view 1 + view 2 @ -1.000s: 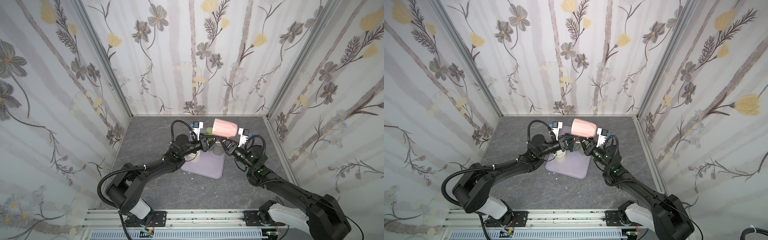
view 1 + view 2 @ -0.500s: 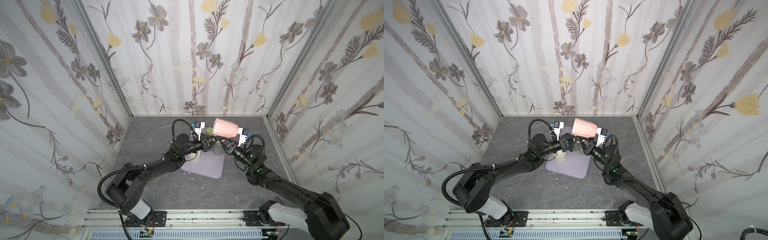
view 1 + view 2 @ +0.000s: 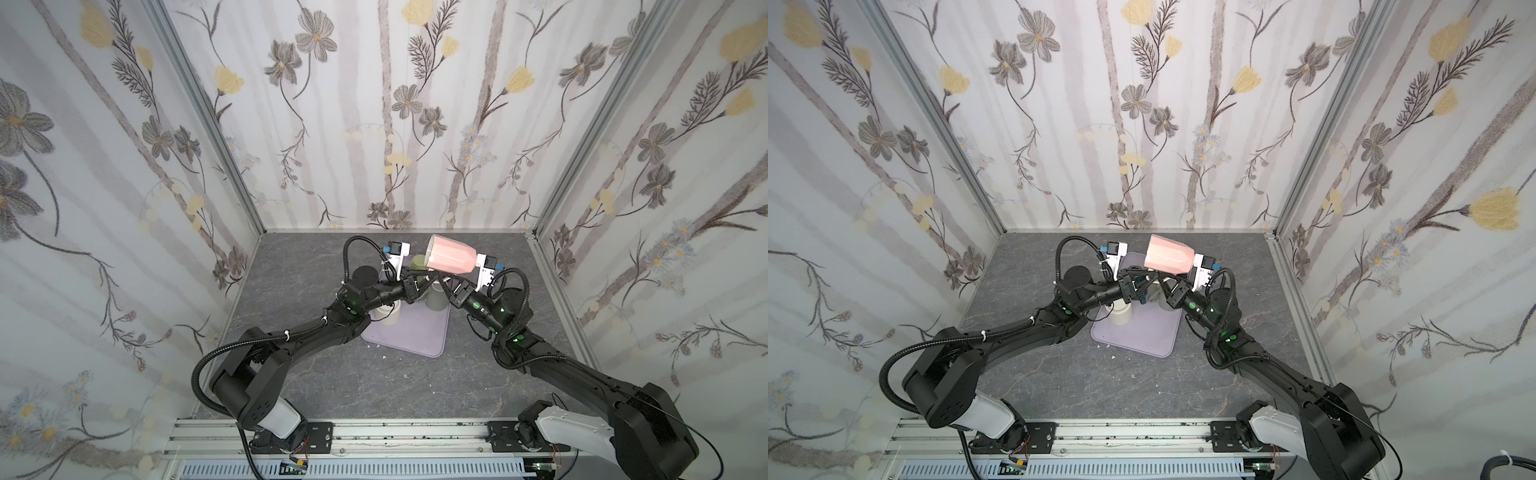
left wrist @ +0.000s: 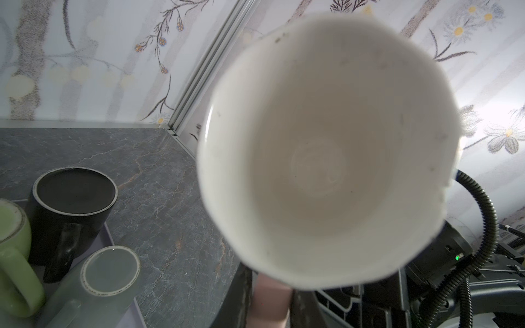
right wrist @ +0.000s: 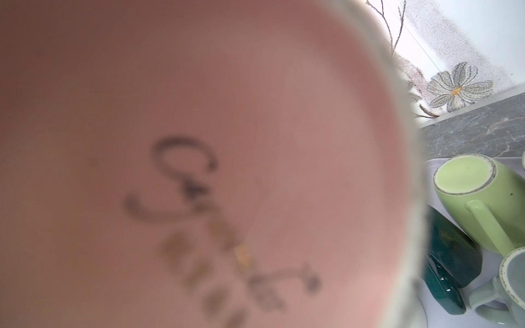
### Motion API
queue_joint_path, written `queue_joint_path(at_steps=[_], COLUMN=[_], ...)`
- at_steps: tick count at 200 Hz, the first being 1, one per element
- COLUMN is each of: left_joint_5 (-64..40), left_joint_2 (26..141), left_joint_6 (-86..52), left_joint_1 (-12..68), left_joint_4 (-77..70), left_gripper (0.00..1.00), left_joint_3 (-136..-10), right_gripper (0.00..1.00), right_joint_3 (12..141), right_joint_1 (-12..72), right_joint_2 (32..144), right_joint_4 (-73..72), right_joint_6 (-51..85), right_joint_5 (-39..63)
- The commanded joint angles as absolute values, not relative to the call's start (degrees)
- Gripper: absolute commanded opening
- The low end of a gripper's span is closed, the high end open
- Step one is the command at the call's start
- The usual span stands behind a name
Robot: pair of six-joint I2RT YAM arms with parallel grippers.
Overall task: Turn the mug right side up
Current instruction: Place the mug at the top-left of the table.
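The pink mug (image 3: pixel 451 258) (image 3: pixel 1167 259) hangs on its side above the tray, its mouth turned toward the left arm. Its white inside (image 4: pixel 326 147) fills the left wrist view. My left gripper (image 4: pixel 270 286) is shut on the pink handle (image 4: pixel 270 304), one dark finger (image 4: pixel 238 298) on each side of it. In both top views the left gripper (image 3: pixel 422 282) (image 3: pixel 1142 283) and the right gripper (image 3: pixel 449 286) (image 3: pixel 1168 286) meet under the mug. The mug's lettered base (image 5: pixel 199 142) covers the right wrist view and hides that gripper's jaws, which hold the mug from below.
A lilac tray (image 3: pixel 419 345) lies under the mug with several upside-down mugs: white (image 3: pixel 388 318), grey (image 3: pixel 436 297), green (image 3: pixel 417 262), black (image 4: pixel 74 198), and a dark teal one on its side (image 5: pixel 451 255). Patterned walls enclose the grey tabletop (image 3: pixel 374 395).
The left gripper has closed on the mug's handle. The mug has shifted a little, and its mouth end now sits slightly higher.
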State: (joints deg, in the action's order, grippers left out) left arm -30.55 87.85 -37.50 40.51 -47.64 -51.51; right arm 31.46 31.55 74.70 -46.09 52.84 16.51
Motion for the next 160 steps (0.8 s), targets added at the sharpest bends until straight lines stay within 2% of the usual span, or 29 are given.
queue_joint_path(at_steps=[1,87,141,160], left_joint_5=[-31.1,-28.2,-27.3,-27.0], left_joint_2=[86.4,84.5,84.1,84.0], left_joint_6=[-39.1,-35.7,-35.2,-34.7], left_joint_1=[40.9,41.0,41.0,41.0], left_joint_4=[-50.2,-46.4,-44.3,-43.1], left_gripper=[0.00,0.00,0.00,0.00], left_joint_3=[-52.5,-51.7,-51.7,-52.0], right_gripper=[0.04,0.09,0.17,0.24], right_joint_3=[31.5,31.3,31.2,30.9], right_joint_1=[31.9,31.9,31.9,31.9], right_joint_2=[75.1,75.6,75.1,74.9], right_joint_4=[-42.8,-43.8,-44.1,-44.4], right_joint_6=[45.6,46.6,46.5,46.6], right_joint_5=[19.7,19.5,19.9,19.6])
